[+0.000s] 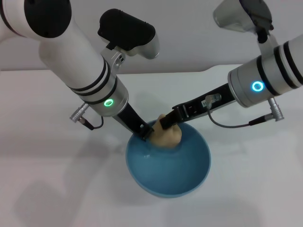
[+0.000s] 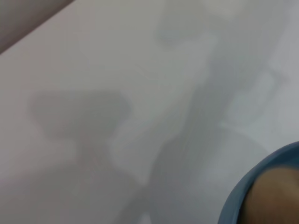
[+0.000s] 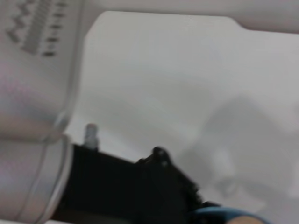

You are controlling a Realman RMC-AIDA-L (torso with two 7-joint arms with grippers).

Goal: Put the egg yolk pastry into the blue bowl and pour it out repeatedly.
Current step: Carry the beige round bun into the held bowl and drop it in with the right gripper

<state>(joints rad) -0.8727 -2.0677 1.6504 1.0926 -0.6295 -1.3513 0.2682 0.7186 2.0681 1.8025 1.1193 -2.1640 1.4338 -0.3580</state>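
The right end effector reached in from the right and pinched the egg yolk pastry at its upper far side, holding it over the far-left inner part of the blue bowl. The left end effector came in from the left and clamped the bowl's far-left rim, just beside the pastry. The bowl sat on the white bench, near the middle. In the left wrist view, the pastry showed inside the bowl's rim.
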